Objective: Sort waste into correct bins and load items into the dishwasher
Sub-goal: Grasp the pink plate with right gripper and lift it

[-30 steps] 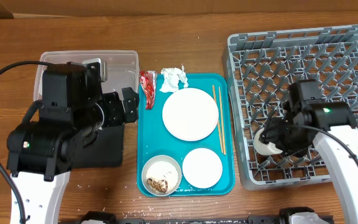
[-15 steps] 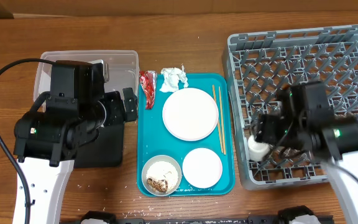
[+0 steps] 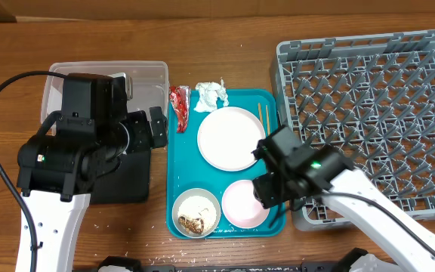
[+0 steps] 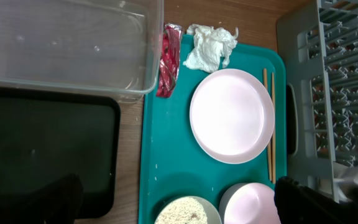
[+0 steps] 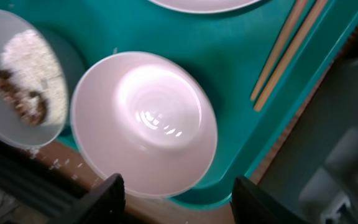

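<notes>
My right gripper (image 3: 265, 193) is open and empty, low over the small pink bowl (image 5: 145, 121) at the front right of the teal tray; its fingers (image 5: 185, 202) straddle the bowl's near rim. The white bowl (image 3: 195, 214) with rice and brown scraps sits beside it. The large plate (image 3: 231, 137), chopsticks (image 3: 263, 121), white napkin (image 3: 211, 94) and red wrapper (image 3: 179, 106) lie further back. My left gripper (image 3: 157, 125) is open and empty, above the clear tub (image 3: 149, 75) and black tray (image 3: 127, 181). The grey dish rack (image 3: 384, 113) stands on the right. The white cup is hidden.
The teal serving tray (image 3: 183, 166) lies between the bins and the rack, close to both. Loose rice grains lie on the wooden table (image 3: 127, 253) in front of the black tray. My right arm crosses the rack's front left corner.
My right arm has swung left from the rack's front left part to above the pink bowl; the white cup is no longer in its jaws. The left arm has barely moved.
</notes>
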`<act>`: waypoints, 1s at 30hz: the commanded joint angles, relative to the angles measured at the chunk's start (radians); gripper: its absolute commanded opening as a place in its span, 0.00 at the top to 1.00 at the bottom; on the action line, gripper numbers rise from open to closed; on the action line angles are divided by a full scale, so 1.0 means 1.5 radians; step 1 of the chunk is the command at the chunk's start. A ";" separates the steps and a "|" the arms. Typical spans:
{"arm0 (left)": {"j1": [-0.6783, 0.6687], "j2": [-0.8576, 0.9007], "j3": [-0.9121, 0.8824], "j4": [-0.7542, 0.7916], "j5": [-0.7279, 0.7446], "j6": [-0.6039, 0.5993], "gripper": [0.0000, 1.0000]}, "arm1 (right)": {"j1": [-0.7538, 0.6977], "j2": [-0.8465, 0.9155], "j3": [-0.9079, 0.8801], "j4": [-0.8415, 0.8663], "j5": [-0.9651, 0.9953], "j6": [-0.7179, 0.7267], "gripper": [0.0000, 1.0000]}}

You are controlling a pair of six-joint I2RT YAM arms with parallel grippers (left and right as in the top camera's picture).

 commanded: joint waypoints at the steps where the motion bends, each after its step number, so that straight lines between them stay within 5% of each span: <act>1: 0.001 0.004 0.008 0.001 -0.012 -0.005 0.00 | 0.006 0.056 -0.011 0.034 0.047 0.013 0.43; 10: 0.001 0.004 0.008 0.001 -0.012 -0.005 0.00 | 0.006 0.197 -0.011 0.077 0.050 0.017 0.57; 20: 0.001 0.004 0.008 0.001 -0.012 -0.005 0.00 | 0.006 0.154 -0.003 0.051 0.089 0.086 0.96; 26: 0.001 0.004 0.008 0.001 -0.012 -0.005 0.00 | 0.006 0.042 0.044 0.006 0.124 0.110 0.96; 30: 0.001 0.004 0.008 0.001 -0.012 -0.005 0.00 | 0.006 -0.062 0.080 -0.016 0.292 0.208 0.96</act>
